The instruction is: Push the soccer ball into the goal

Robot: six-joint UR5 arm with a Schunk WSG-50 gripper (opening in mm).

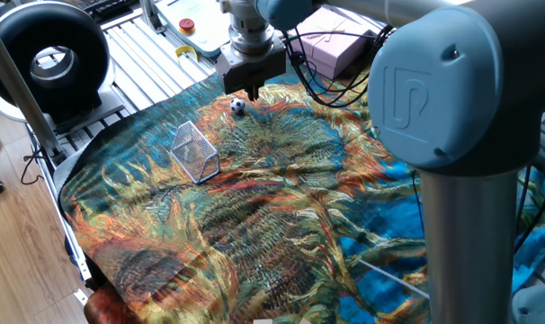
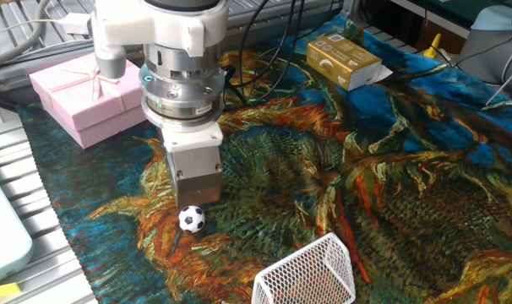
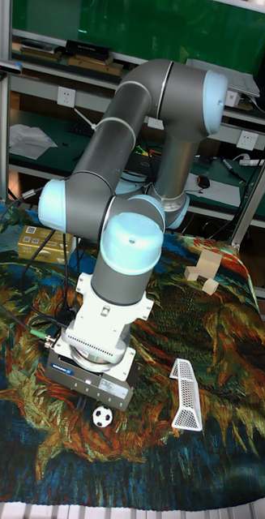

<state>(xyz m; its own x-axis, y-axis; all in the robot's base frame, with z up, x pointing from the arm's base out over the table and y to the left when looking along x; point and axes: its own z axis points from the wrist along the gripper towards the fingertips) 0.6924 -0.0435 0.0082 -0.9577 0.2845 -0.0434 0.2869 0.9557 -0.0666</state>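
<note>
pincer (image 2: 198, 201) above soccer ball (image 2: 191, 219), goal (image 2: 308, 272) nr

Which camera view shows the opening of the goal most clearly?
The tall fixed view: the goal stands unblocked with its whole frame visible. One fixed view shows the goal small, from its mesh side. The other fixed view cuts it off at the bottom edge.

The arm (image 1: 452, 99) joint cap bears a "UR" logo.
</note>
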